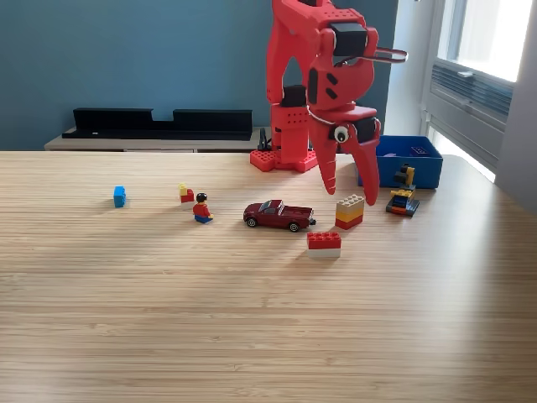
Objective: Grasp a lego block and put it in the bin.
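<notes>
Red gripper (350, 188) hung w/ prongs apart, empty, right of frame center, above stacked lego block (350, 211); blue bin (411, 161) behind.

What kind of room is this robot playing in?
Probably an office or a room at home, not a factory. There is a wooden table, a blue painted wall and a window on the exterior view's right, with toys such as a small red car.
</notes>
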### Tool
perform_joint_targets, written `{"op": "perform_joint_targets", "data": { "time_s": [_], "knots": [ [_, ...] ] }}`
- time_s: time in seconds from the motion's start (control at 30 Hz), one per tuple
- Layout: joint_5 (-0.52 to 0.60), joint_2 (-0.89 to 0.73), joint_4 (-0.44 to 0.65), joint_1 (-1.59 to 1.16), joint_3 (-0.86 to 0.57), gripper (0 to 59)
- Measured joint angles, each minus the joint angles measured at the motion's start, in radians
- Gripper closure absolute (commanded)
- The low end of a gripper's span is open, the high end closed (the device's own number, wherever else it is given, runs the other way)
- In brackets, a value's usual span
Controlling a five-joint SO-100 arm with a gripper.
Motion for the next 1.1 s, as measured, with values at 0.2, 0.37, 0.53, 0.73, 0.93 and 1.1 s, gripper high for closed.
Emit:
{"op": "perform_joint_targets", "data": {
  "time_s": [0.2,0.37,0.53,0.73,0.93,1.1],
  "knots": [
    [0.026,-0.158,-0.003,-0.018,-0.067,34.5],
    [0.037,-0.225,-0.011,-0.023,-0.143,55.1],
    [0.091,-0.262,-0.012,-0.020,-0.195,58.6],
    [0.195,-0.272,-0.012,-0.020,-0.227,58.6],
    [0.296,-0.272,0.106,-0.040,-0.322,58.6],
    [0.357,-0.241,0.184,-0.055,-0.428,58.6]
  ]
}}
